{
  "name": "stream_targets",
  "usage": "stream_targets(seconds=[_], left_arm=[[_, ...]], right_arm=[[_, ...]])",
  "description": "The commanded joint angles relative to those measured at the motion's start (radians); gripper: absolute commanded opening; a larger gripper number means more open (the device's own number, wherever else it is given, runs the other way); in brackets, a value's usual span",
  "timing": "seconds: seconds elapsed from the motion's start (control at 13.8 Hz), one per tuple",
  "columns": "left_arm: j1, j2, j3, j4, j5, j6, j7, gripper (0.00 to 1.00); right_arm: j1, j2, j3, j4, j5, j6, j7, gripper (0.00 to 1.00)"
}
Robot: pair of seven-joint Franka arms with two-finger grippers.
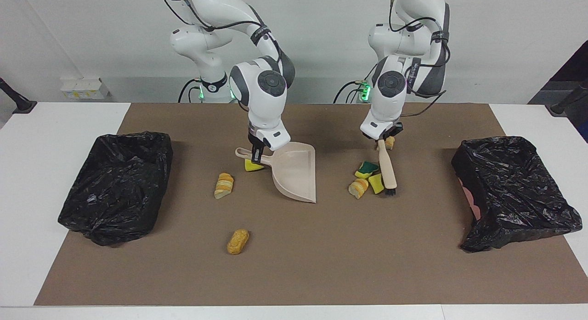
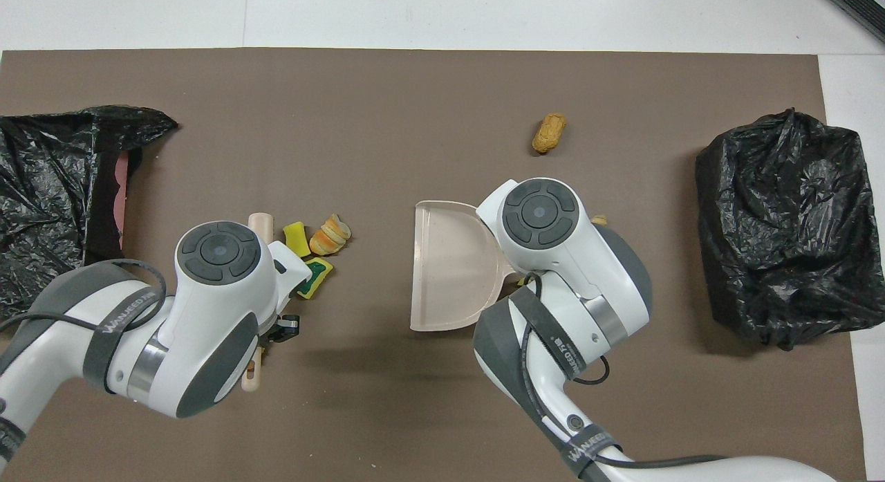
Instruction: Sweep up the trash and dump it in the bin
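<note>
My right gripper (image 1: 256, 153) is shut on the handle of the beige dustpan (image 1: 296, 173) (image 2: 449, 267), which rests on the mat. My left gripper (image 1: 381, 139) is shut on the beige brush (image 1: 388, 168) (image 2: 261, 223), whose black bristles touch the mat. Against the brush lies trash: a yellow chunk (image 1: 375, 183) (image 2: 296, 237), a green-yellow sponge (image 1: 366, 169) (image 2: 315, 277) and a bread lump (image 1: 358, 188) (image 2: 330, 236). Another lump (image 1: 390, 143) sits by the left gripper. A yellow chunk (image 1: 252, 165) lies under the dustpan's handle.
A striped lump (image 1: 223, 185) and a tan lump (image 1: 238, 241) (image 2: 549, 133) lie toward the right arm's end. Black-bagged bins stand at both ends of the brown mat: one (image 1: 514, 191) (image 2: 48, 184) at the left arm's end, one (image 1: 117, 187) (image 2: 781, 226) at the right arm's.
</note>
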Motion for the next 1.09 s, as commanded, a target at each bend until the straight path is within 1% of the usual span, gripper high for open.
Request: stream_targets(seconds=[0.0,0.07,0.22,0.29,0.43,0.58,0.65,0.8,1.01], left_arm=[[-0.002,-0.040,0.001,-0.008,-0.011,-0.097,-0.180,0.00],[-0.002,-0.060,0.001,-0.027,-0.011,-0.100,-0.234,0.00],[-0.004,-0.118,0.003,-0.112,-0.012,-0.100,-0.359,0.00],[0.000,-0.135,0.003,-0.136,-0.012,-0.104,-0.403,0.00],[0.006,-0.181,0.003,-0.201,-0.017,-0.114,-0.453,0.00],[0.006,-0.229,0.003,-0.271,-0.054,-0.106,-0.486,0.00],[0.006,-0.243,0.003,-0.287,-0.075,-0.102,-0.515,0.00],[0.004,-0.245,0.001,-0.301,-0.115,-0.088,-0.561,0.00],[-0.010,-0.240,-0.003,-0.377,-0.151,0.004,-0.654,0.00]], right_arm=[[-0.004,-0.019,0.005,-0.029,-0.015,0.016,0.032,0.00],[-0.004,-0.018,0.005,-0.029,-0.015,0.016,0.032,0.00],[-0.004,-0.018,0.005,-0.029,-0.015,0.017,0.032,0.00],[-0.004,-0.018,0.005,-0.029,-0.015,0.017,0.032,0.00],[-0.004,-0.018,0.005,-0.029,-0.015,0.017,0.032,0.00],[-0.004,-0.018,0.005,-0.029,-0.015,0.017,0.032,0.00],[-0.004,-0.018,0.006,-0.029,-0.015,0.017,0.032,0.00],[-0.004,-0.018,0.006,-0.029,-0.015,0.028,0.032,0.00],[-0.004,-0.018,0.005,-0.029,-0.015,0.028,0.032,0.00]])
